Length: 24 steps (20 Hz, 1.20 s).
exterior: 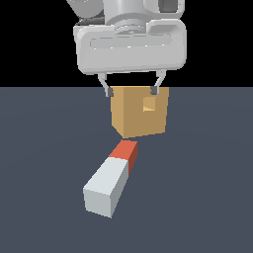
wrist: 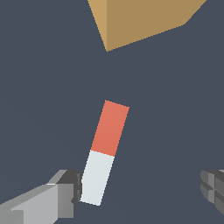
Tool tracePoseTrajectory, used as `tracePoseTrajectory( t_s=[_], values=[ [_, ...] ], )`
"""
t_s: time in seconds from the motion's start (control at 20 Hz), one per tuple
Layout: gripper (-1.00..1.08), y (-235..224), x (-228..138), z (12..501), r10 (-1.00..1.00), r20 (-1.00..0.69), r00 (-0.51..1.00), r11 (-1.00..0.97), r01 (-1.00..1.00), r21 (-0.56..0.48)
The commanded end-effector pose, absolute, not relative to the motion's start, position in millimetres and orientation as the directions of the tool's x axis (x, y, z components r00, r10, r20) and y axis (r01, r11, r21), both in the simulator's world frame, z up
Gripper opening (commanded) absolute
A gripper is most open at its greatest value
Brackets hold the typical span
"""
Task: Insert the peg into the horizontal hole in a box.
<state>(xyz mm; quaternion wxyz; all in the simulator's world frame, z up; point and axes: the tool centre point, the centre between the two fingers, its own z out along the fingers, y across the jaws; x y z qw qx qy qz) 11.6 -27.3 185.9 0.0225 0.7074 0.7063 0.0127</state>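
Observation:
The peg (exterior: 111, 180) lies flat on the dark floor, its pale grey-white end nearest the camera and its red-orange end pointing toward the box. It also shows in the wrist view (wrist: 105, 151). The tan box (exterior: 140, 111) stands just beyond the red end, with its small square hole (exterior: 148, 104) on the face toward the exterior camera. A corner of the box shows in the wrist view (wrist: 140, 19); the hole is not seen there. My gripper (exterior: 131, 92) hangs open and empty high above the peg, its fingers (wrist: 65, 192) spread wide.
A flat dark grey-blue floor (exterior: 44, 188) lies all around the peg and box. Nothing else stands on it.

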Motion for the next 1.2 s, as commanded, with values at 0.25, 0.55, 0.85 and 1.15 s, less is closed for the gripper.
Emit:
tracePoseTrajectory(
  t_s=[0.25,0.55,0.85,1.15],
  values=[
    [1.0,-35,9,176,1.0,-0.012,0.027,-0.027,0.999,0.046],
    [1.0,-63,-4,139,0.992,-0.009,0.125,-0.124,0.992,0.03],
    [1.0,-96,-24,92,0.97,-0.004,0.243,-0.243,0.97,0.009],
    [1.0,-108,-34,72,0.956,-0.002,0.293,-0.293,0.956,0.0]
  ],
)
